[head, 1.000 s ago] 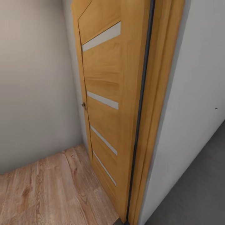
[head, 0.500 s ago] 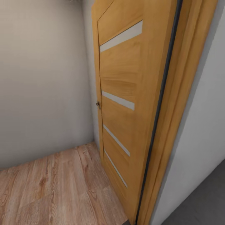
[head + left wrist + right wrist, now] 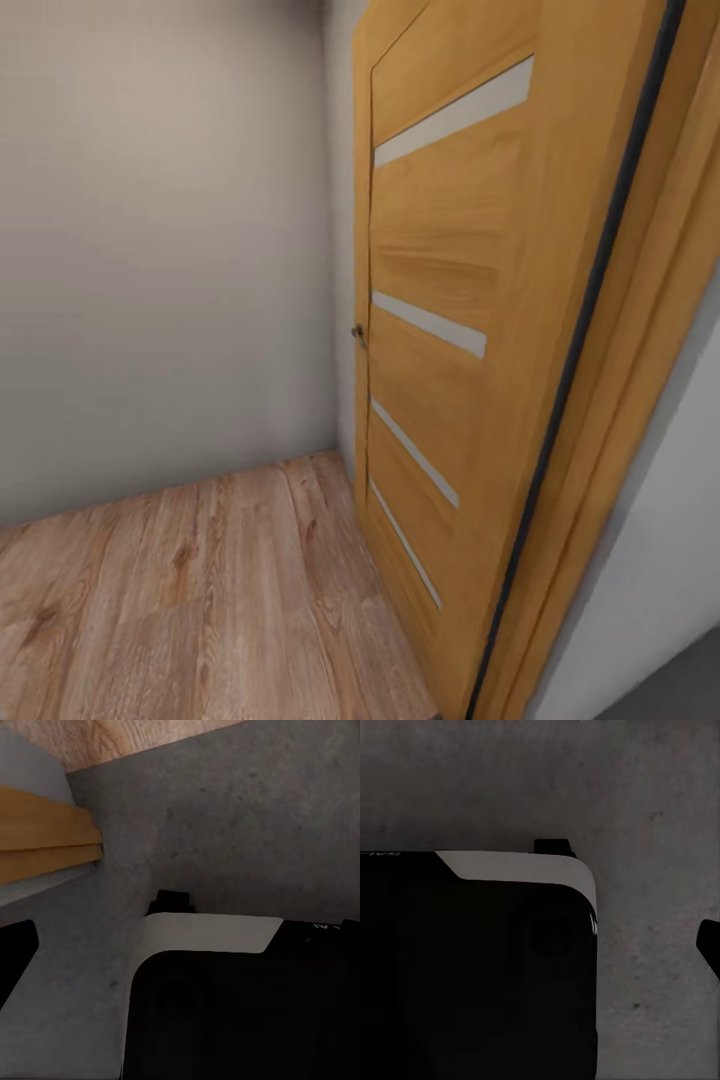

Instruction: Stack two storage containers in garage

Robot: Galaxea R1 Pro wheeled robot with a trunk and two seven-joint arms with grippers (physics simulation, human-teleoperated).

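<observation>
Neither wrist view lets me tell whether the left or right hand is spread or pressed together. Both look down on the robot's black-and-white base (image 3: pixel 225 1005) over grey concrete floor (image 3: pixel 247 817). Ahead stands an open wooden door (image 3: pixel 440 300) beside a wood plank floor (image 3: pixel 200 600).

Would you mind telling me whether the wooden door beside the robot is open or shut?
Open. The wooden door is swung open, its glass-striped side facing the camera, with wood plank floor showing past it.
</observation>
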